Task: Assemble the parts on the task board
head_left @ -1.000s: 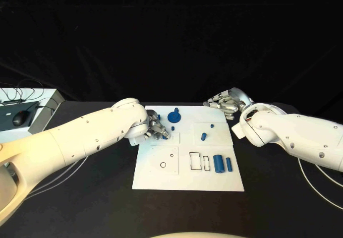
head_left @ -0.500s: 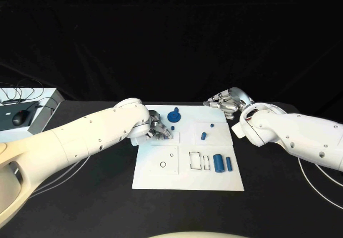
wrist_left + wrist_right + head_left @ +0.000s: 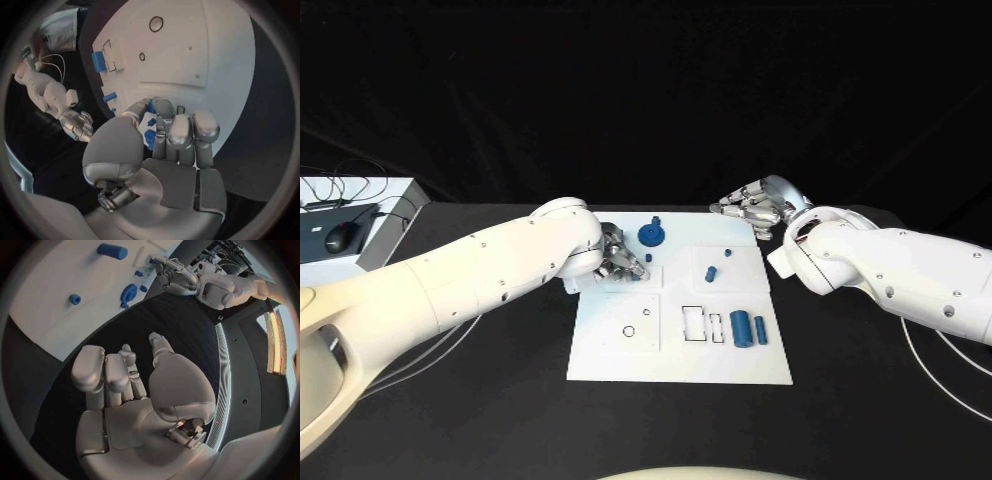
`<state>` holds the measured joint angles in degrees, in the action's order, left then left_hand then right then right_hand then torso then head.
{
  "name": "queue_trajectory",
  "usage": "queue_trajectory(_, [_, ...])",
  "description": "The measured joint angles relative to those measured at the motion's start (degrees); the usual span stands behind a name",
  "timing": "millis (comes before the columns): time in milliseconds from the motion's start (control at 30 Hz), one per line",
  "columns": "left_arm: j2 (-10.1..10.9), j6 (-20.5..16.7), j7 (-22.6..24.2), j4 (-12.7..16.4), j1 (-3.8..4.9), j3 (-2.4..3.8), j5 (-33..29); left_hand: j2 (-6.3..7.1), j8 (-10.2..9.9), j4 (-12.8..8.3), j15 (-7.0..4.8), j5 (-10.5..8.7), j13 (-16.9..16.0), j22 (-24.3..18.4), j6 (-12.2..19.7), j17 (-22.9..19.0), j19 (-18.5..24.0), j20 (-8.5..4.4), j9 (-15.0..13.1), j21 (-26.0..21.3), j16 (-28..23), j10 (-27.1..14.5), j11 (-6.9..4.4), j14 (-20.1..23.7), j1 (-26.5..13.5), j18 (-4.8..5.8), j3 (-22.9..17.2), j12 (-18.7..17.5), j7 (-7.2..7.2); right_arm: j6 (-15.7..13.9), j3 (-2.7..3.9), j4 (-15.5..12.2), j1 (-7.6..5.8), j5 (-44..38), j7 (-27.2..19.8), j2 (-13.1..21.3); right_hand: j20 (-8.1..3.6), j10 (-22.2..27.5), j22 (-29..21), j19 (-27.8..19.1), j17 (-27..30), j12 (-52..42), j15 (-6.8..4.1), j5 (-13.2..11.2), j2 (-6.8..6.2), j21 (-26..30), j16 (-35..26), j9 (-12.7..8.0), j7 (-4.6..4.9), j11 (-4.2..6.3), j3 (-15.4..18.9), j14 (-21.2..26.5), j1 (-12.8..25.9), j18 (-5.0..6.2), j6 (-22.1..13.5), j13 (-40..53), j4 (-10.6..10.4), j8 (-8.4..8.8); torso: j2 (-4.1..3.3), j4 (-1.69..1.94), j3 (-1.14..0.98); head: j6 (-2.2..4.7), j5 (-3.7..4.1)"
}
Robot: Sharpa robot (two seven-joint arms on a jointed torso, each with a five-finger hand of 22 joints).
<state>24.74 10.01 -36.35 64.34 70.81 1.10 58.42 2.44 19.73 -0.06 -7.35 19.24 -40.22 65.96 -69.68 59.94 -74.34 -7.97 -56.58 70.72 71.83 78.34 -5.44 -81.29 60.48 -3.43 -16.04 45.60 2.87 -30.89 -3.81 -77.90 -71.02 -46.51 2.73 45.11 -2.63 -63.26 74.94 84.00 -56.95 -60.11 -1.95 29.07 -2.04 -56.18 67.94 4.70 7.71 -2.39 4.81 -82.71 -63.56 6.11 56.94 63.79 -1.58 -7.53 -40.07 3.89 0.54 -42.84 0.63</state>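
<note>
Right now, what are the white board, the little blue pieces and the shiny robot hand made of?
The task board looks like matte white plastic or painted sheet: flat, even, no glare. The blue parts look like smooth moulded or printed plastic, one solid colour; I can't be sure. The left robot hand looks like brushed silver metal or metal-coated shell, since light glints softly on its rounded fingers.

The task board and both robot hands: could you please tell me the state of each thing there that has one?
Left robot hand: fingers curled, pinching a small blue part over the task board.
Right robot hand: off the board, fingers curled, holding nothing.
Blue gear: on the board.
Large blue cylinder: lying flat.
Slim blue pin: lying flat beside it.
</note>
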Motion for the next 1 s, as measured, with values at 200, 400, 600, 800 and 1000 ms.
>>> queue_trajectory(200, [0.0,0.0,0.0,0.0,-0.01,0.02,0.0,-0.18,0.0,0.1,0.1,0.0,-0.1,0.1,0.0,-0.4,0.0,0.0,-0.2,-0.1,0.0,0.1,-0.07,-0.1,0.1,-0.01,1.0,0.0,0.02,0.0,0.0,0.0,0.0,0.0,0.0,0.0,0.0,0.0,0.0,0.0,0.0,0.0,0.0,0.0,0.0,0.0,0.0,0.0,0.0,0.0,0.0,0.0,0.0,0.0,0.0,0.0,0.0,0.0,-0.01,0.01,0.0,0.05,0.04])
queue_trajectory(400, [0.1,-0.2,0.0,0.1,-0.03,0.07,-0.1,-0.18,-0.6,0.0,0.1,-0.02,-0.7,-0.7,2.4,-1.9,0.0,0.0,-0.7,-1.6,-0.8,-1.7,0.03,-0.1,0.1,-0.01,1.2,0.0,-0.69,0.0,0.0,0.1,0.0,0.0,0.0,0.0,0.0,0.0,0.0,0.0,0.0,0.0,0.0,0.0,0.0,0.0,0.0,0.0,-0.01,0.0,0.0,0.0,0.0,0.0,0.0,0.0,0.0,0.0,-0.03,0.0,0.03,0.1,0.07])
queue_trajectory(600, [0.3,-0.6,0.1,0.2,-0.01,0.13,-0.3,0.39,-7.4,0.8,0.65,-0.22,-1.1,-1.7,3.8,-3.2,0.7,0.71,6.9,-2.9,-1.6,-3.4,1.57,0.4,1.8,-0.01,0.3,1.1,-2.8,0.0,0.0,0.1,0.0,0.0,0.0,0.0,0.0,0.0,0.0,0.0,0.0,0.0,0.0,0.0,0.0,0.0,0.0,0.0,-0.01,0.0,0.0,0.0,0.0,0.0,0.0,0.0,0.0,0.0,-0.02,0.01,0.03,0.05,0.14])
queue_trajectory(800, [0.4,-1.0,0.2,0.3,0.05,0.17,-0.5,0.42,-13.0,1.9,1.15,-0.36,-1.4,-1.7,2.6,-3.4,0.9,1.36,12.6,-3.2,-1.6,-5.0,2.18,0.5,3.2,-1.73,-0.8,1.7,-3.88,0.0,0.0,0.1,0.0,0.0,0.0,0.0,0.0,0.0,0.0,0.0,0.1,0.0,0.0,0.0,0.0,0.0,-0.3,0.0,-0.01,0.0,0.0,0.0,0.0,0.0,0.0,0.0,0.0,0.0,-0.02,0.04,0.03,0.01,0.15])
queue_trajectory(1000, [0.5,-1.3,0.2,0.4,0.02,0.16,-0.9,1.02,-13.8,2.9,1.15,-0.15,-1.7,-1.7,2.7,-3.4,1.2,1.67,12.6,-3.6,-1.6,-5.6,2.48,0.5,3.8,-1.75,-1.8,1.7,-4.39,0.0,-0.01,0.1,0.0,0.0,0.0,0.0,0.0,0.0,0.0,0.0,0.1,0.0,0.0,0.0,0.0,0.0,-0.3,0.0,-0.01,0.0,0.0,0.0,0.0,0.0,0.0,0.0,0.0,0.23,0.01,0.04,0.03,-0.07,0.16])
